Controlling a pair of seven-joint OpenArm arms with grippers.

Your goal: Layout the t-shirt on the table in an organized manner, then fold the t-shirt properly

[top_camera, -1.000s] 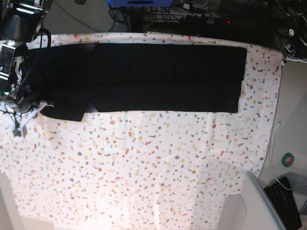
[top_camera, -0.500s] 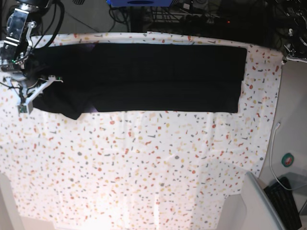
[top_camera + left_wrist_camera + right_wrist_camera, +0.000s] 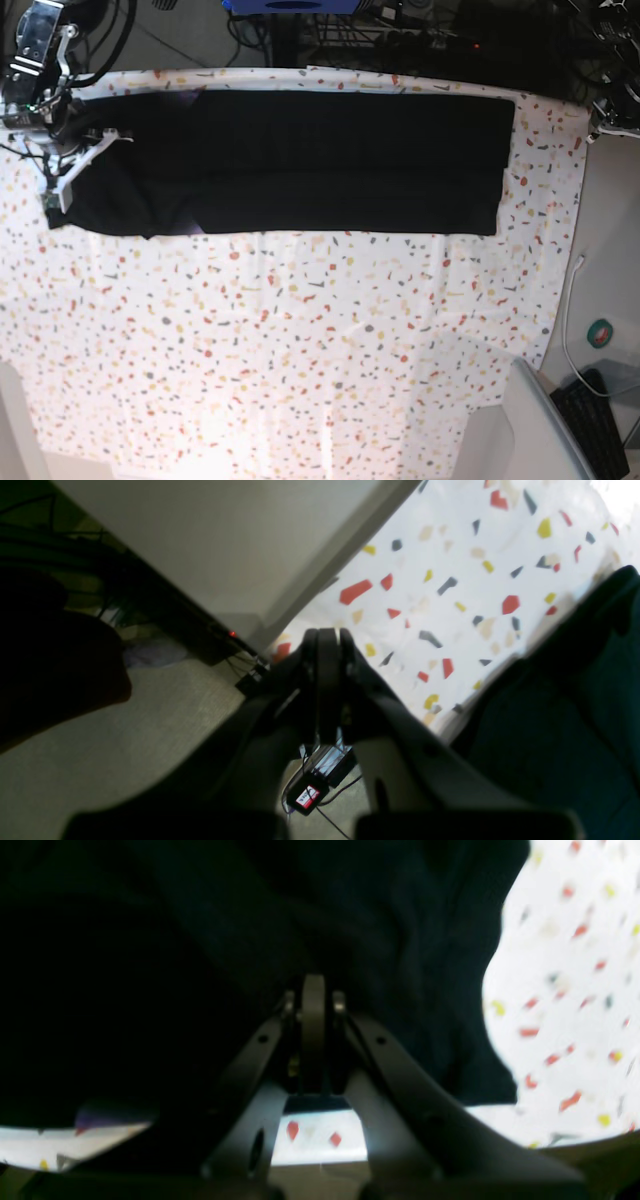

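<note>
t-shirt (image 3: 330, 165) already long narrow band on table (image 3: 320, 360); we judge crosswise folds left. right gripper (image 3: 312, 990) pinching t-shirt end; left gripper (image 3: 327, 645) pressed together, empty.

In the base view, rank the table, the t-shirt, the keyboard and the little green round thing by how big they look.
Largest to smallest as they look in the base view:
1. table
2. t-shirt
3. keyboard, partly cut off at the frame's corner
4. green round thing
</note>
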